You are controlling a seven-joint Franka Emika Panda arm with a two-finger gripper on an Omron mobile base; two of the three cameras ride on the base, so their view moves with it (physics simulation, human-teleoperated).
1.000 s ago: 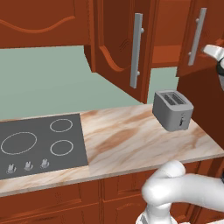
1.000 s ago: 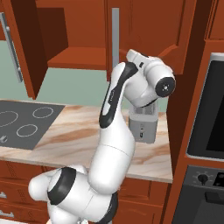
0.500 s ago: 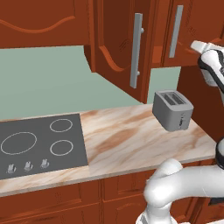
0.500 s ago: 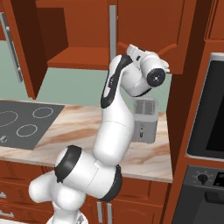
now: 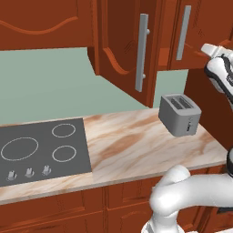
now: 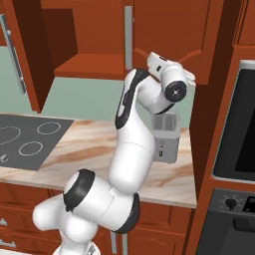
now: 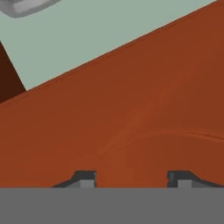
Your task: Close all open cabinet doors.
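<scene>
Claw (image 7: 132, 177): the two tips stand apart with nothing between them, so it is released and grasping nothing. It is hard up against a red-brown panel, which I take for the face of the right door (image 5: 195, 32). From the hand view I cannot tell whether it touches the panel or is just off it.

Right door (image 6: 169, 30): it hangs above the toaster (image 5: 179, 113), handle on its left edge. In both base views it lies about in line with the cabinet front. I judge it shut or very nearly so, but cannot tell whether it is fully flush. The hand is raised at this door's lower part, at the right edge of the left base view.

Left door (image 5: 123, 50): wide open. It is swung well out from the wall over the counter (image 5: 132, 145), between the hob (image 5: 41, 148) and the toaster. In the right base view this door (image 6: 22, 55) stands out at the far left, with the bare cabinet inside (image 6: 89, 40) open between the two doors.

Progress, as judged:
- Right door is about finished; a last press may be needed to seat it.
- Left door is not yet dealt with and is the main work left.
- It sits well left of the hand, so the arm would have to get round to its outer face and push it back toward the wall.
- The upper cabinet front at far left in the left base view looks closed.
</scene>
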